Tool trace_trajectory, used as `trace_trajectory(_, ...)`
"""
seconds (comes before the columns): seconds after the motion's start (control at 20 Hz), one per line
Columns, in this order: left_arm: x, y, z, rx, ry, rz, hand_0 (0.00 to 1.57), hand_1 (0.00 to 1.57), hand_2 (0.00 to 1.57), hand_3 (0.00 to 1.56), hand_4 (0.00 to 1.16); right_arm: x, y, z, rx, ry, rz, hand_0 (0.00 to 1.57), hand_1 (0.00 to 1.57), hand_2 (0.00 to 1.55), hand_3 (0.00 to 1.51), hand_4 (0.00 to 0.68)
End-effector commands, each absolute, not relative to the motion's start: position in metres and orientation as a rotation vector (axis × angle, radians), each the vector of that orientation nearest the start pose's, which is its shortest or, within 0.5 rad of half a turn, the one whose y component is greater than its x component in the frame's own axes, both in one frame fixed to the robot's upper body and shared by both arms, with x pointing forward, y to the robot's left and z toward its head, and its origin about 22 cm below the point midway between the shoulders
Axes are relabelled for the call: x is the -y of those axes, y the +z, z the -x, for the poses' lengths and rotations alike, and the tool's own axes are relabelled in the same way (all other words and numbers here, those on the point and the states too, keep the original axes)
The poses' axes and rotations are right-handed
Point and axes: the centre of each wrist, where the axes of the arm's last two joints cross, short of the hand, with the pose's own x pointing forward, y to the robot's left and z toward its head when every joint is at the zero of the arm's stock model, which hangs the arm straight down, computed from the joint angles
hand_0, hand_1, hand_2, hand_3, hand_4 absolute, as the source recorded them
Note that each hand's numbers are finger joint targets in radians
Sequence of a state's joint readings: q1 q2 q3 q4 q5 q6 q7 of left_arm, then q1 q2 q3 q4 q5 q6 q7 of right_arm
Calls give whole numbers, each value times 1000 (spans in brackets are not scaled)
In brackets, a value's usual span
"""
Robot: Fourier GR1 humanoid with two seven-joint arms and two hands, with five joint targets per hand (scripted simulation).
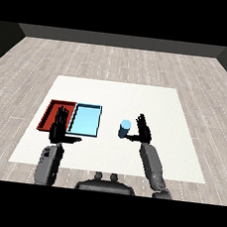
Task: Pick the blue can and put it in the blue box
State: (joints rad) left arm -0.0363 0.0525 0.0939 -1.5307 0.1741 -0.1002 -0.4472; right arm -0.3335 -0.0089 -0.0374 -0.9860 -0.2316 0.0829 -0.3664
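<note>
The blue can (124, 129) stands on the white table (170, 157), right of the blue tray (86, 120), so the right hand (143, 132), fingers spread just beside it, should wrap round its middle before lifting.

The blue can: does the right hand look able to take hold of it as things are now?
Probably yes. The right hand is open, just to the right of the blue can, which stands upright on the white table. Nothing lies between them.
</note>
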Motion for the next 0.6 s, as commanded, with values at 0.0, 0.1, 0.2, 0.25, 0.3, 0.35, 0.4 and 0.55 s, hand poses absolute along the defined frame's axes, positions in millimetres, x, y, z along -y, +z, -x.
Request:
trace_trajectory(0.0,-271,11,-240,2026,101,92,0,0,0,0,0,190,-62,-314,1628,-97,-277,0,0,0,0,0)
trace_trajectory(0.1,-258,23,-249,2025,117,93,0,0,0,0,0,196,-72,-308,1626,-88,-301,0,0,0,0,0)
trace_trajectory(0.2,-268,14,-243,2025,119,79,0,0,0,0,0,174,-72,-311,1632,-71,-285,0,0,0,0,0)
trace_trajectory(0.25,-274,-5,-223,2040,108,64,0,0,0,0,0,190,-75,-305,1633,-92,-309,0,0,0,0,0)
trace_trajectory(0.3,-253,-7,-246,2041,105,98,0,0,0,0,0,177,-70,-320,1627,-101,-295,0,0,0,0,0)
trace_trajectory(0.35,-241,8,-259,2025,108,84,0,0,0,0,0,175,-66,-325,1610,-107,-289,0,0,0,0,0)
trace_trajectory(0.4,-249,-1,-252,2035,128,114,0,0,0,0,0,173,-67,-304,1620,-103,-309,0,0,0,0,0)
trace_trajectory(0.55,-259,6,-254,2032,101,90,0,0,0,0,0,178,-62,-307,1612,-107,-299,0,0,0,0,0)
